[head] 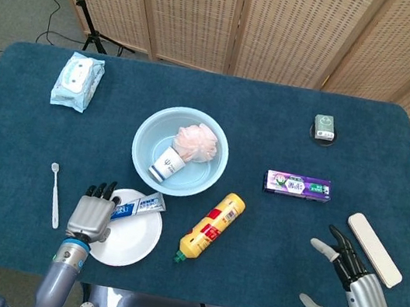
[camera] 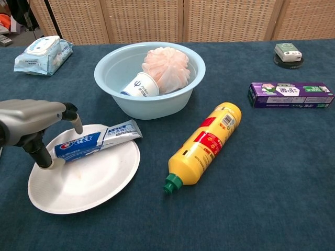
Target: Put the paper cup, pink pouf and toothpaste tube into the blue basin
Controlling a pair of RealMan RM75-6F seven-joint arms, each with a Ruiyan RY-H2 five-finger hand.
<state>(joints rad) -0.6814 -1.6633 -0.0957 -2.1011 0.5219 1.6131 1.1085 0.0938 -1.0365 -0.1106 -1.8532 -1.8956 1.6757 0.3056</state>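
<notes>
The light blue basin (head: 147,124) (camera: 104,68) holds the paper cup (head: 166,166) (camera: 138,85) lying on its side and the pink pouf (head: 196,143) (camera: 166,65). A Crest toothpaste tube (head: 137,205) (camera: 97,141) lies on a white paper plate (head: 126,247) (camera: 84,183) in front of the basin. My left hand (head: 91,213) (camera: 36,125) hovers over the tube's cap end. Its fingers arch above the tube and its thumb reaches down to the plate beside the cap, and nothing is gripped. My right hand (head: 355,289) is spread and holds nothing at the near right edge, seen only in the head view.
A yellow bottle (head: 211,227) (camera: 207,144) lies right of the plate. Further right is a purple box (head: 298,186) (camera: 290,94). A wipes pack (head: 78,80) (camera: 43,54) sits far left, a toothbrush (head: 54,194) left of my left hand, and a white case (head: 374,249) near my right hand.
</notes>
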